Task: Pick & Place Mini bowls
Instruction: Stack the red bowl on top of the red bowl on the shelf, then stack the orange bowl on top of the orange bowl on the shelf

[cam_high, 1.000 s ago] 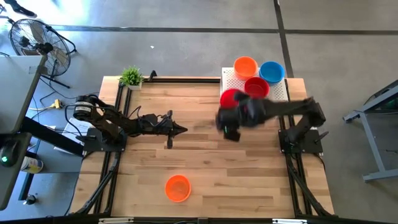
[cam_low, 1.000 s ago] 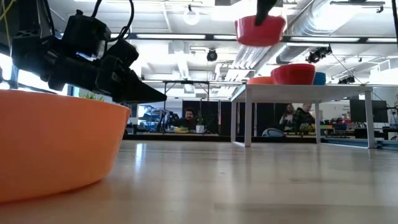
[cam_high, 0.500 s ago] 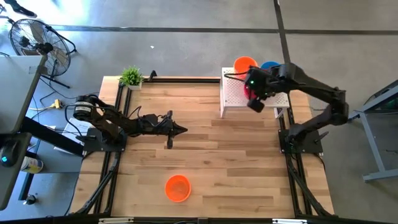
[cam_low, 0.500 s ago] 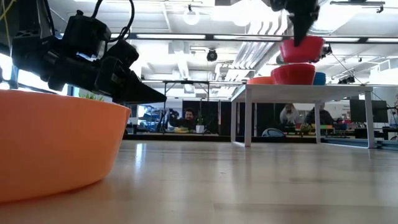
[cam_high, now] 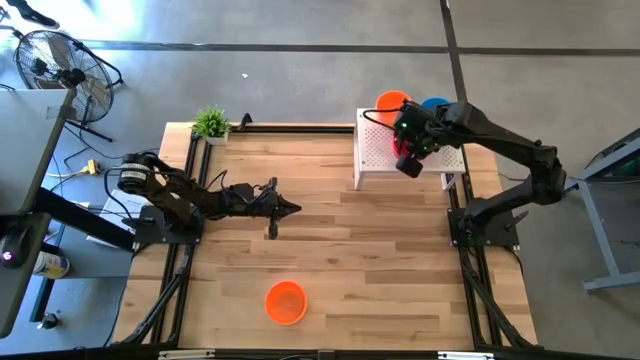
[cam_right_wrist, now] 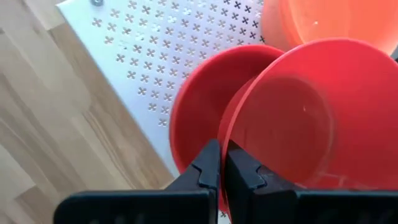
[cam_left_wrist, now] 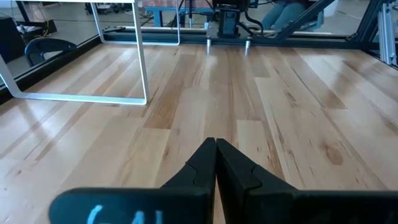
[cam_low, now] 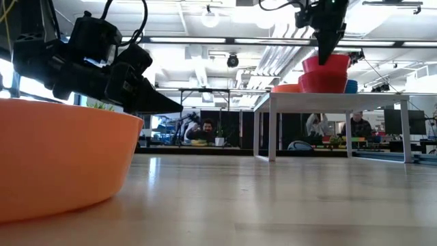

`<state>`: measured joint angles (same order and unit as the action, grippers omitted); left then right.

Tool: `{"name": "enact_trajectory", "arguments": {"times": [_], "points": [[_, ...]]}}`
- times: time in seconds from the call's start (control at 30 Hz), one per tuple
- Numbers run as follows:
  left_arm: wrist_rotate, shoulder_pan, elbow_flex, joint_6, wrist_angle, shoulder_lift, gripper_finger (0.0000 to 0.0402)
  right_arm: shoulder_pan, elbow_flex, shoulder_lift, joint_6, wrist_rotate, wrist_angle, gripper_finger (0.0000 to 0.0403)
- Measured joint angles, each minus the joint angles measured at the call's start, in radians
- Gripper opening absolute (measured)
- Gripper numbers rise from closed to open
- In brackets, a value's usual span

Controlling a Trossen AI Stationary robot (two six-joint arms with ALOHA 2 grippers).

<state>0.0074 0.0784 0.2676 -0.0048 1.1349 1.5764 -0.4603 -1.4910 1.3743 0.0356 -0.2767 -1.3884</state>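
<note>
The right end effector (cam_right_wrist: 219,163) is over the white perforated box-shaped stand (cam_high: 376,152) at the far right of the wooden worktop (cam_high: 340,250), its two dark fingers pinching the rim of a small glossy red plastic bowl (cam_right_wrist: 298,118). That held bowl is tilted and sits partly inside a second red bowl (cam_right_wrist: 205,106) resting on the stand (the low view shows the two reds nearly nested, one rim a little above the other). Just beyond them on the stand are an orange bowl (cam_high: 391,100) and a blue bowl (cam_high: 434,103), side by side at the stand's far edge.

Well apart from these, another orange bowl (cam_high: 286,302) lies alone near the front edge of the worktop.

The left end effector (cam_left_wrist: 216,155) hangs low above the middle left of the worktop, fingers pressed together with nothing between them. A small green potted plant (cam_high: 211,124) stands at the far left corner.
</note>
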Motion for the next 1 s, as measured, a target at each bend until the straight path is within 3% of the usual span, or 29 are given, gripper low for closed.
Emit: {"name": "enact_trajectory", "arguments": {"times": [0.27,0.43,0.8,1.0], "points": [[0.001,0.0,0.0,-0.01,0.0,0.0,0.0009,0.0,0.0,0.0,-0.016,0.09,0.007,0.0002],[0.0,0.0,0.0,-0.011,0.0,0.0,0.0009,0.0,0.0,0.0,-0.018,0.094,0.014,0.0005],[0.0,0.0,0.0,-0.011,-0.006,0.0,0.0009,0.001,0.0,0.0,-0.041,0.079,0.014,0.0071],[0.0,0.0,0.0,-0.011,-0.008,0.0,0.0009,0.012,0.0,0.0,-0.042,0.097,0.014,0.0057]]}}
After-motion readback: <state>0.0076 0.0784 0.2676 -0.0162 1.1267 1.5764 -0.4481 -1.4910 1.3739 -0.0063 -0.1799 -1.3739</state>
